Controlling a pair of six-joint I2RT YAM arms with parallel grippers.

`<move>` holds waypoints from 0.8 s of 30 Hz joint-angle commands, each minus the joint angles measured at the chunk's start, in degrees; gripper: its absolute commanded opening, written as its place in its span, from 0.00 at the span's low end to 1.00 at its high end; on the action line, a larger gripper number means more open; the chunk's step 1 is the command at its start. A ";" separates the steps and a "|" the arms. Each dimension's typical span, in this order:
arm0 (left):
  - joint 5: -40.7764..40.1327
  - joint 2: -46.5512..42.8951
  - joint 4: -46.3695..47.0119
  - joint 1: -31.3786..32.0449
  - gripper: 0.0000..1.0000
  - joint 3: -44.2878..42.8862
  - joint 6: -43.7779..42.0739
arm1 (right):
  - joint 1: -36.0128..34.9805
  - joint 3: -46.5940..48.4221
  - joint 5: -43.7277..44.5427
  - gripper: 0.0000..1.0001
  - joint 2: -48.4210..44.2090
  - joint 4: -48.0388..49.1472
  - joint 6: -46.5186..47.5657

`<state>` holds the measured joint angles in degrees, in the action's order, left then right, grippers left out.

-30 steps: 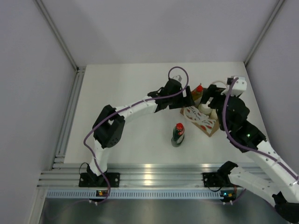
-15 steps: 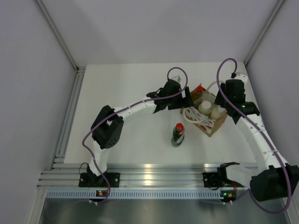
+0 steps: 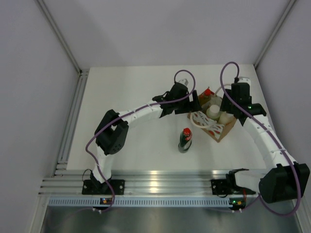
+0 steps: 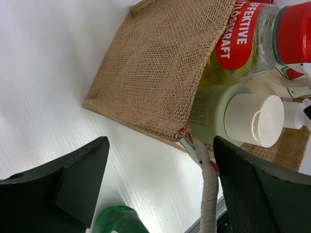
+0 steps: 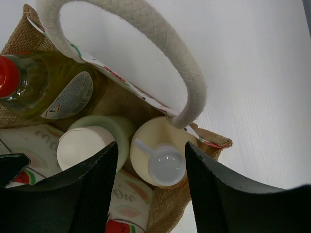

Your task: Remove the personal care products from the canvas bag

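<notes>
There are four bottles, and three of them are inside the canvas bag (image 3: 214, 127), which sits on the right side of the table (image 3: 131, 97), toward the far edge. The fourth, the dark green bottle (image 3: 185, 140) with a red cap, stands upright by itself on the table, near and to the left of the bag and not touching it.

Inside the bag the yellow bottle (image 5: 48, 92) with a red cap sits at the far-left corner. The pale grey-white cylinder (image 5: 85, 145) and the cream bottle (image 5: 165, 155) are packed side by side just nearer. One rope handle (image 5: 160, 39) arches over the cream bottle (its foot touches that bottle's shoulder). Another rope handle (image 4: 209, 194) shows at the bag's corner in the left wrist view.

Both arms reach the bag, one from each side. The left gripper (image 4: 160, 165) is at the bag's left side with its jaws spread wide. The woven corner of the bag lies between them in its view, and nothing is clamped. The right gripper (image 5: 151, 160) hovers over the bag's right end, also spread apart, with its two fingers (image 5: 87, 194) on either side of the cream bottle's cap and holding nothing.
</notes>
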<state>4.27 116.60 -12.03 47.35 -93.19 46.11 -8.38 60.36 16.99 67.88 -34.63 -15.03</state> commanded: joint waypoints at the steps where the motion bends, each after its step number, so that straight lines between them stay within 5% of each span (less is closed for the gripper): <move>1: 0.56 -2.87 1.66 0.11 0.92 -0.15 -1.46 | 0.82 -0.50 -0.65 0.56 -0.64 -1.58 1.40; 18: 1.53 -1.81 1.75 0.11 0.92 -0.94 -1.02 | 2.49 -3.67 0.15 0.52 4.02 1.58 4.04; 24: 1.53 -1.81 1.75 0.11 0.92 -0.59 -1.11 | 2.58 -5.51 -0.65 0.43 3.14 3.96 2.81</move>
<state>5.15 116.60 -12.05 47.35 -93.19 46.00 -6.87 56.05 16.05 71.85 -32.64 -11.68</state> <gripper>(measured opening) 0.922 0.448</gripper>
